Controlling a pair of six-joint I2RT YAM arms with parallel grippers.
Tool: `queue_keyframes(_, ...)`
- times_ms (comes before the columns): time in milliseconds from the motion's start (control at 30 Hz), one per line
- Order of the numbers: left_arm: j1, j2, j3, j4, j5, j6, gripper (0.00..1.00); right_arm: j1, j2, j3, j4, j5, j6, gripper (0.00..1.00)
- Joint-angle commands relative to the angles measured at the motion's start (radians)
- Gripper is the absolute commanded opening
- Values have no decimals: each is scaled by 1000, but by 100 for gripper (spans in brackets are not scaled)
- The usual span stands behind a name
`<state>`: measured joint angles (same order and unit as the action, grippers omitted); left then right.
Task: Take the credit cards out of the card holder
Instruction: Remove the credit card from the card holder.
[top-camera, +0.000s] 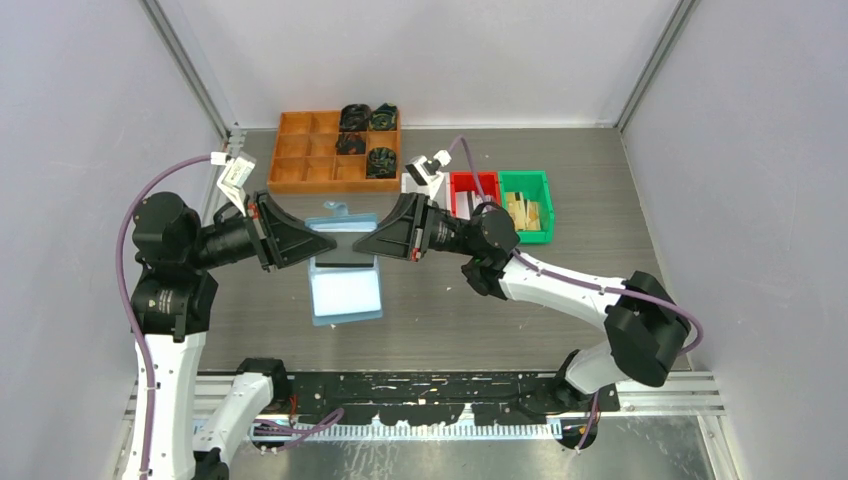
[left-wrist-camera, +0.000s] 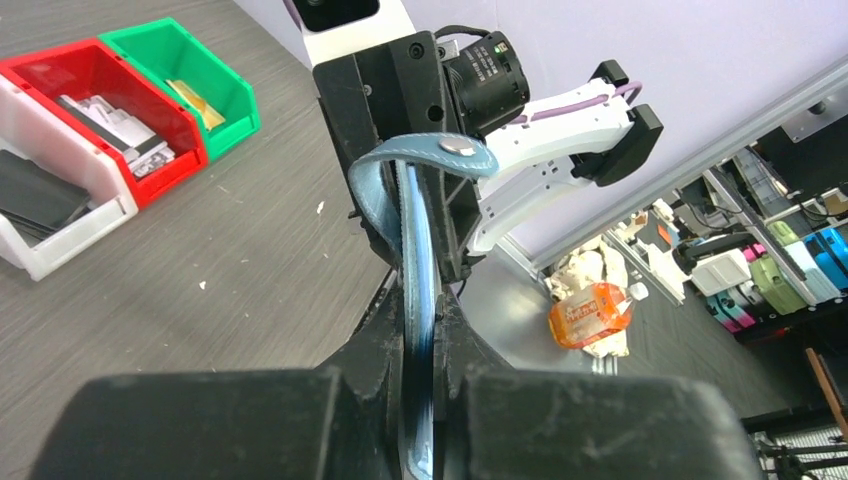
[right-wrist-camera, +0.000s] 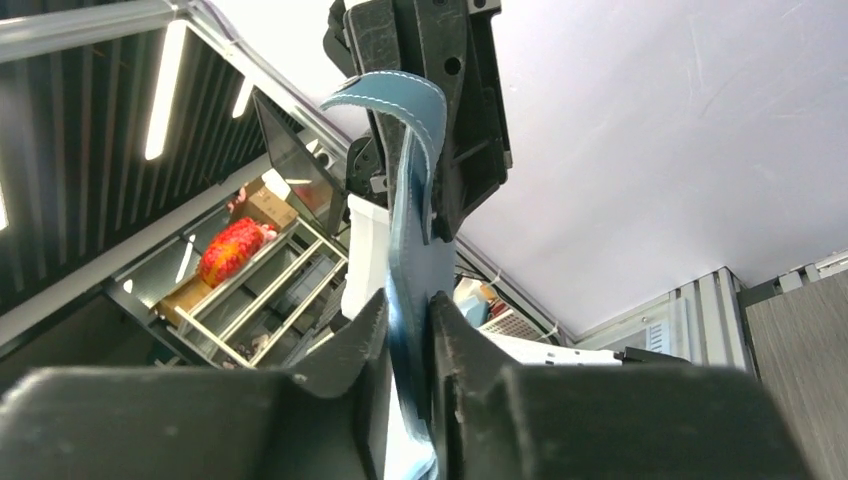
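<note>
Nearest, at the table's (top-camera: 590, 225) front edge: two arm bases, both arms reaching inward toward each other. Next, the left gripper (left-wrist-camera: 420, 335), fingers pressed flat on the card holder (top-camera: 346, 290) with no gap showing. Facing it, the right gripper (right-wrist-camera: 408, 345), fingers set against both faces of the same holder. The holder is light blue, lifted off the table between the two grippers and hanging open, its tab loop (left-wrist-camera: 440, 155) curling over at the far edge. A dark band crosses it between the fingertips; whether that is a card cannot be told. Farther back, right: white bin (left-wrist-camera: 60, 240), red bin (top-camera: 460, 183), green bin (top-camera: 540, 190). Farthest: orange compartment tray (top-camera: 300, 165) holding dark round parts (top-camera: 365, 140).
</note>
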<state>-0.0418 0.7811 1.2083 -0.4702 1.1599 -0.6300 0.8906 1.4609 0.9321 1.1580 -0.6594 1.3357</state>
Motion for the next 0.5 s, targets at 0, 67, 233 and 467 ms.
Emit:
queue_keyframes(0,0,-9,9,79,-35,-25,0,7,-80,14,-20,3,-61,12)
queue_keyframes(67,0,-10,10,44,-26,13,11,7,-103,47,-138,-25,-114,2)
queue_keyframes(233,0,19,80,-294,45,367,44,7,-191,198,-868,-126,-487,1)
queue_keyframes(467,0,89,142,-587,69,678,39,13,-170,395,-1439,-235,-844,1)
